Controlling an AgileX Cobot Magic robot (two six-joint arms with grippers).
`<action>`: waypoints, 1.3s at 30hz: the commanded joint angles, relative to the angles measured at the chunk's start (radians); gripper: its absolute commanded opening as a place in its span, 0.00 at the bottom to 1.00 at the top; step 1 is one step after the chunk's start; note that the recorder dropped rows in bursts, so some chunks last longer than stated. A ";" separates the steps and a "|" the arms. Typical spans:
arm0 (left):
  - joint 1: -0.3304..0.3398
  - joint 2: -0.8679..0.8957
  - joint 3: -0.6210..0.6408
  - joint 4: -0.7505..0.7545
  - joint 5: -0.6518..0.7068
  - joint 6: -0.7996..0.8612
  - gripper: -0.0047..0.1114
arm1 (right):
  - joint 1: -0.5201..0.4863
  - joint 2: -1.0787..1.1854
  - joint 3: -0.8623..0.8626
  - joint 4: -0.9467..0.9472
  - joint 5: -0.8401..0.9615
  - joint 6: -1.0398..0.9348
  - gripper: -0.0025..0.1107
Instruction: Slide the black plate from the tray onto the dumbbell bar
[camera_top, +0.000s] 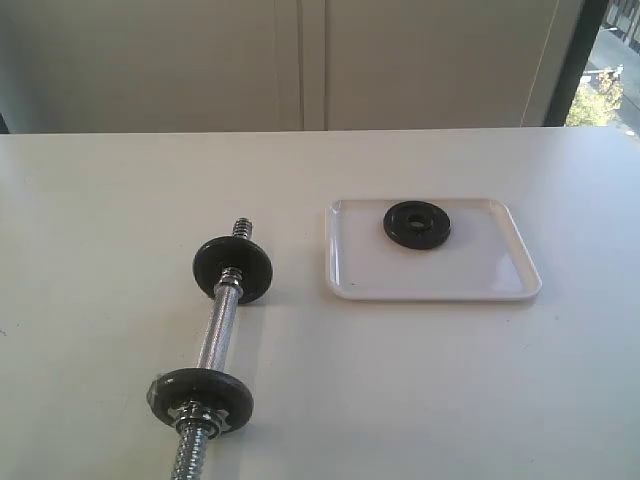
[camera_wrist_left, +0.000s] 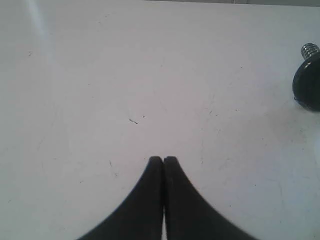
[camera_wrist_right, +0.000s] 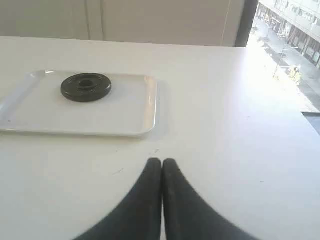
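The black plate (camera_top: 417, 224) lies flat in the far half of the white tray (camera_top: 480, 275), centre hole up; the right wrist view shows the same plate (camera_wrist_right: 86, 87) in that tray (camera_wrist_right: 130, 120). The dumbbell bar (camera_top: 217, 330) lies on the table left of the tray, with two black discs on it and a chrome collar nut (camera_top: 200, 414) at the near one. My left gripper (camera_wrist_left: 163, 160) is shut and empty over bare table; a bar end with its disc (camera_wrist_left: 308, 80) shows at the frame edge. My right gripper (camera_wrist_right: 162, 162) is shut and empty, short of the tray. Neither gripper shows in the exterior view.
The white table (camera_top: 420, 380) stretches around both objects. A pale wall (camera_top: 300, 60) runs behind its far edge. A window (camera_wrist_right: 290, 40) with a street view borders the table's right side.
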 joint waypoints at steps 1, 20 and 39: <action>0.002 -0.004 0.004 -0.002 -0.003 -0.006 0.04 | 0.003 -0.005 0.006 -0.008 -0.006 -0.009 0.02; 0.002 -0.004 0.004 -0.002 -0.003 -0.006 0.04 | 0.091 -0.005 0.006 -0.006 -0.006 -0.008 0.02; 0.002 -0.004 0.004 -0.002 -0.398 -0.035 0.04 | 0.127 -0.005 0.006 0.007 -0.006 -0.008 0.02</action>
